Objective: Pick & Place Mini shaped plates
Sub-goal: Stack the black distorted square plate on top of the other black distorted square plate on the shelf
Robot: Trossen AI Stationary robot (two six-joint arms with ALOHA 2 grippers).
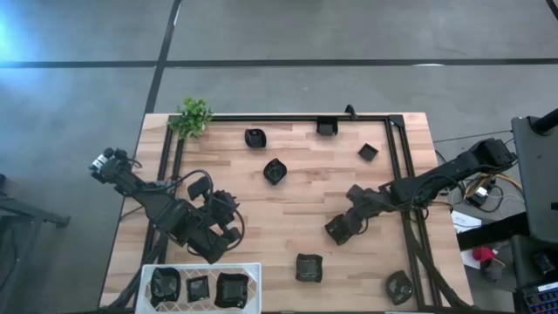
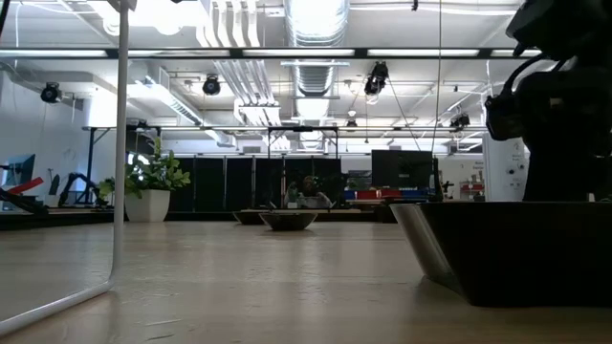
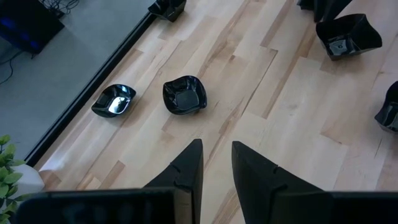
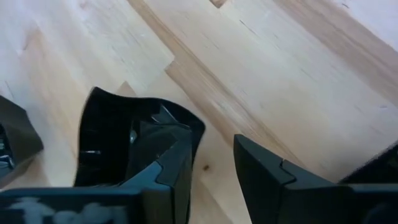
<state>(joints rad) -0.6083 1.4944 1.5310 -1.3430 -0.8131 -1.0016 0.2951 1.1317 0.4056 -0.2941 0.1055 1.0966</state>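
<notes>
- A robotics lab or workshop in an open industrial hall.
- Exposed ceiling ducts point(image 2: 316, 38) and strip lights overhead.
- Bare concrete floor point(image 1: 288, 30) around the wooden table point(image 1: 296, 196).
- Monitors point(image 2: 397, 170) and racks beyond the table.

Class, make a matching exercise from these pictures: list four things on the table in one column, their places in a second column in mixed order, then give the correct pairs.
Things:
1. green plant
2. white tray
3. right gripper
4. left gripper

Places:
A. at the table's near edge, holding three black dishes
B. at the table's far left corner
C. over bare wood just above the tray, holding nothing
D. right of centre, one finger inside a black dish, the other outside its rim

Pairs: 1-B, 2-A, 3-D, 4-C
</notes>
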